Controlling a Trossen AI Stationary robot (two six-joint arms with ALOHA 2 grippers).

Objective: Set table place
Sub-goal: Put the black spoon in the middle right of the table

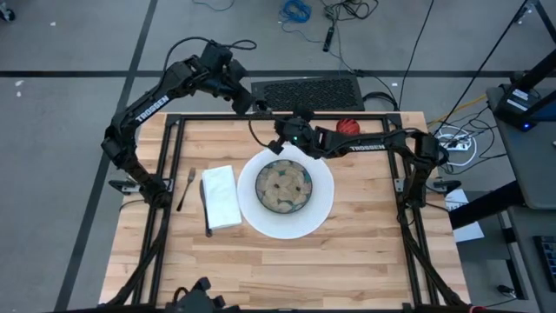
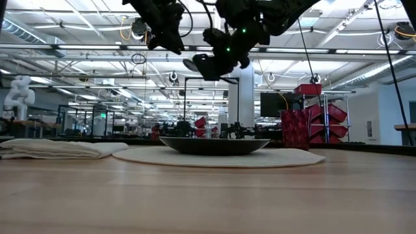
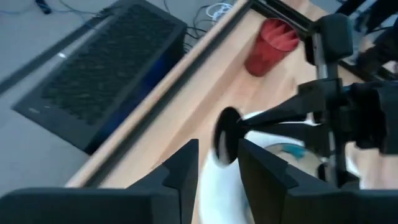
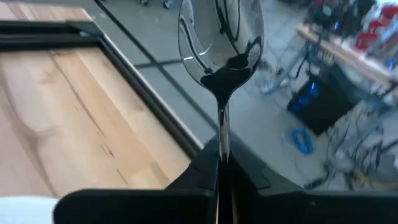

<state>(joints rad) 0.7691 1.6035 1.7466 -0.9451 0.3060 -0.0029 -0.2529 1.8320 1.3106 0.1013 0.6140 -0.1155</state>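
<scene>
Clamping my right gripper on the thin handle of a spoon, I hold it in the air above the far rim of the white plate; my right wrist view shows the shiny bowl standing straight out past my closed fingers. My left gripper hangs just beside it, over the far edge of the table, fingers parted around nothing, the spoon's bowl just beyond them in the left wrist view. From above, the patterned bowl sits on the plate, with a folded napkin and a fork to its left. A red cup lies near the far edge. The low view shows a long, brightly lit workshop behind.
</scene>
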